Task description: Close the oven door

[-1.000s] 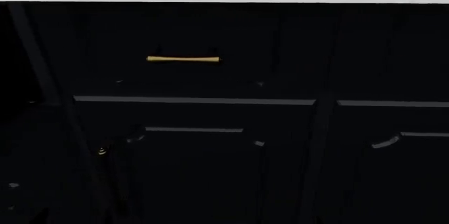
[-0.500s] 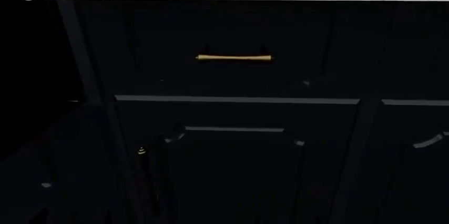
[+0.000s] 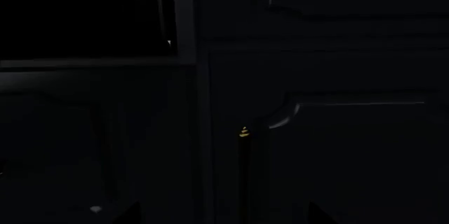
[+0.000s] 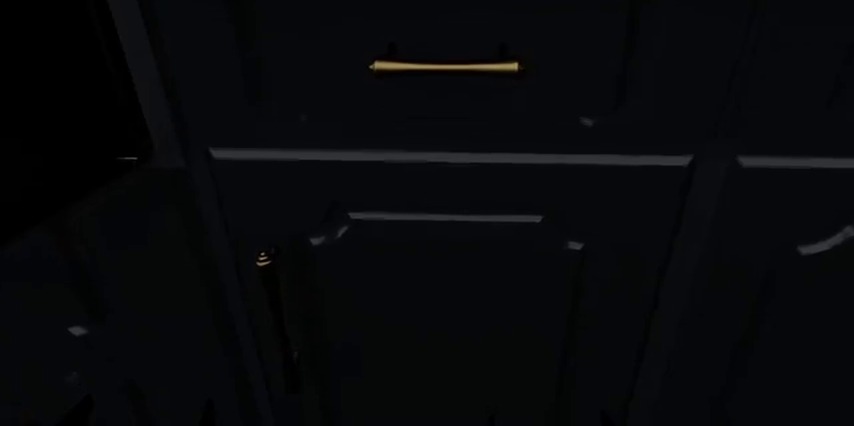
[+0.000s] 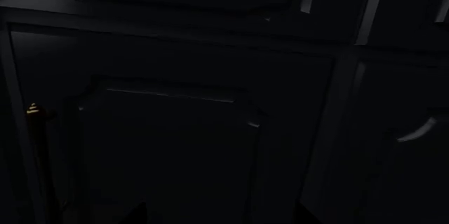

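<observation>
The scene is very dark. At the left of the head view is a black opening (image 4: 54, 66) that looks like the oven's cavity. The dark panel (image 4: 80, 296) below it is a cabinet front. The left wrist view shows the same cavity (image 3: 77, 13), with a faint rack edge and the panel (image 3: 70, 129) under it. My left gripper (image 3: 221, 216) is open, its tips wide apart in front of a cabinet door. My right gripper (image 5: 221, 216) is also open and holds nothing. Neither gripper is clear in the head view.
Dark cabinet fronts fill the views. A drawer with a brass bar handle (image 4: 445, 67) sits above a cabinet door (image 4: 447, 316). That door's vertical handle has a brass tip (image 4: 263, 259), which also shows as the tip (image 3: 243, 132) and the tip (image 5: 33, 110) in the wrist views.
The head view has shifted left and then downward: the drawer handle slid right, then up, and the white countertop has left the top of the frame.
</observation>
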`<state>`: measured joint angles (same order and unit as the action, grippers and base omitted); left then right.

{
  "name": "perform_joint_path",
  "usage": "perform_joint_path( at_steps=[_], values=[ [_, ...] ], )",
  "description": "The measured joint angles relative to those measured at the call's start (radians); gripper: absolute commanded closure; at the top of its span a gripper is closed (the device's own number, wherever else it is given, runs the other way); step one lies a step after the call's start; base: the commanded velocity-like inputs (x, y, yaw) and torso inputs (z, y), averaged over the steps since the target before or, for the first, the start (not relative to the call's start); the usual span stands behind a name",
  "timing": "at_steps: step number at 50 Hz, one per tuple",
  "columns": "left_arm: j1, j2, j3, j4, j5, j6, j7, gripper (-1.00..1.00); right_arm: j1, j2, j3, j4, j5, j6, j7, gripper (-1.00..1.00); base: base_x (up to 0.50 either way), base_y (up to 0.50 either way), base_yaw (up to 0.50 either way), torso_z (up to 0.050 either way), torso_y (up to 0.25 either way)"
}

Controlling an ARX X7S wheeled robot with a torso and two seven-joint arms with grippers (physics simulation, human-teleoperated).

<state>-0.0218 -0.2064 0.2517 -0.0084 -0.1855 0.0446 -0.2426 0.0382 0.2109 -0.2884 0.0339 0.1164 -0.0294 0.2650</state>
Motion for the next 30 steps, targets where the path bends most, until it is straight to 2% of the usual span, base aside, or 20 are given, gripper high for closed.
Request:
perform_joint_path(
  at_steps=[30],
  values=[
    [-0.004,-0.011,0.015,0.001,-0.008,-0.005,-0.013,-1.00,0.002,0.010,-0.013,-0.002,0.008,0.002,0.012,-1.00,0.00,0.00,0.00,-0.050,0.000]
  ],
)
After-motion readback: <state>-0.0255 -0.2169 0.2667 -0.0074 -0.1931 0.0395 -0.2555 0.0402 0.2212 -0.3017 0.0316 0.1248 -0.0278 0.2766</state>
